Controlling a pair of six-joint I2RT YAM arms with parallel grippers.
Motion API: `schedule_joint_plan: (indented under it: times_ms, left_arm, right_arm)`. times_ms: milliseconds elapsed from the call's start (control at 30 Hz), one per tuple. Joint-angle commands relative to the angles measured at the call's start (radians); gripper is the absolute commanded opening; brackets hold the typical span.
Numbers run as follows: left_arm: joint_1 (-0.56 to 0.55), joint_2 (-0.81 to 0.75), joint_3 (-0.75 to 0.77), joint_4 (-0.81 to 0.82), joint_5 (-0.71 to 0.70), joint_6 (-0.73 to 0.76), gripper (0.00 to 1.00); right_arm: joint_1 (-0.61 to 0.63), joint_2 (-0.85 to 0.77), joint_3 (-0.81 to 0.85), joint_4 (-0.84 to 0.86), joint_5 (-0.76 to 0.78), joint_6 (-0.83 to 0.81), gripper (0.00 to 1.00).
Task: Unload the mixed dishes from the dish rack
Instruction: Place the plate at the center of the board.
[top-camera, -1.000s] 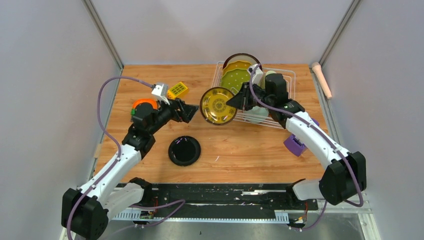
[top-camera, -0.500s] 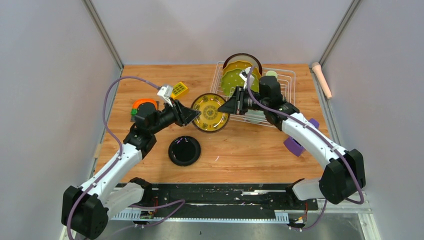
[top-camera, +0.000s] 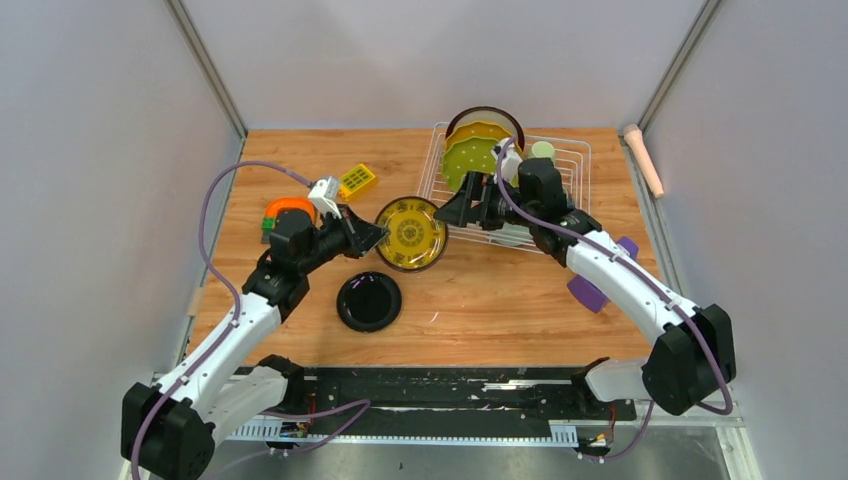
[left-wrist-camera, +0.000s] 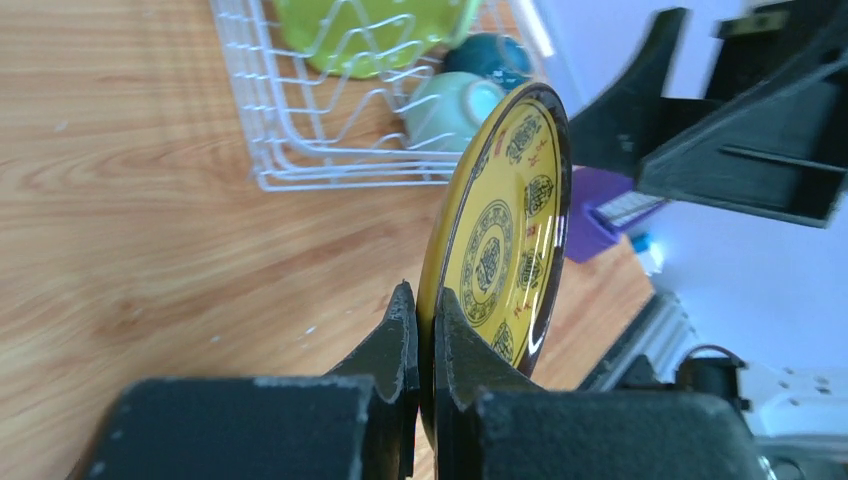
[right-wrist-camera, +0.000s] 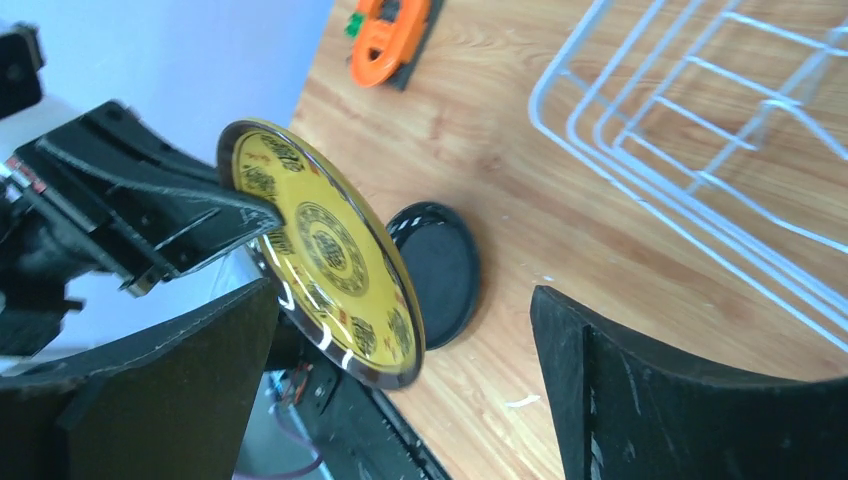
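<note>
A small yellow plate with a black pattern hangs on edge above the table, left of the dish rack. My left gripper is shut on its left rim; the fingers pinch the rim of the plate. My right gripper stands open just right of the plate, its jaws wide and off the plate. In the rack stand a green plate, a yellow plate and a maroon-rimmed plate, with a light green mug. A mint bowl and a teal bowl lie inside.
A black round dish lies on the table below the held plate. A yellow toy block and an orange ring-shaped thing sit at the left. A purple object is under the right arm.
The left gripper closed on the patterned plate's rim and the right gripper let go and opened. The plate moved left and down, away from the rack.
</note>
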Motion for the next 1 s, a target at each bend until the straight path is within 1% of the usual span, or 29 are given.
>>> schedule_joint_plan:
  times_ms: [0, 33, 167, 333, 433, 567, 700, 800, 867, 967]
  left_arm:
    - [0.002, -0.05, 0.011, -0.144, -0.183, 0.061, 0.0]
    - [0.002, -0.055, 0.006, -0.174, -0.227, 0.053, 0.0]
    - [0.002, -0.052, -0.033, -0.223, -0.314, 0.015, 0.0]
    - [0.002, -0.036, -0.07, -0.249, -0.359, -0.014, 0.0]
    - [0.002, -0.019, -0.082, -0.263, -0.385, -0.021, 0.0]
    - [0.001, 0.0, -0.081, -0.331, -0.4, -0.035, 0.0]
    - [0.002, -0.046, -0.089, -0.424, -0.392, -0.073, 0.0]
    - [0.001, -0.098, -0.091, -0.541, -0.397, -0.092, 0.0]
    - [0.002, -0.122, -0.103, -0.586, -0.405, -0.1, 0.0]
    - [0.002, -0.142, -0.126, -0.596, -0.407, -0.107, 0.0]
  right_arm:
    - [0.004, -0.073, -0.038, -0.053, 0.229, -0.011, 1.0]
    - [0.004, -0.088, -0.05, -0.056, 0.263, -0.01, 1.0]
    - [0.004, -0.137, -0.097, -0.063, 0.372, -0.001, 1.0]
    - [0.004, -0.195, -0.161, -0.063, 0.457, 0.018, 1.0]
    - [0.004, -0.221, -0.183, -0.063, 0.474, 0.022, 1.0]
    - [0.005, -0.248, -0.205, -0.065, 0.481, 0.023, 1.0]
    - [0.004, -0.268, -0.222, -0.069, 0.484, 0.021, 1.0]
    - [0.004, -0.277, -0.231, -0.079, 0.492, 0.022, 1.0]
    - [0.005, -0.284, -0.237, -0.083, 0.496, 0.023, 1.0]
    - [0.005, -0.297, -0.245, -0.085, 0.499, 0.025, 1.0]
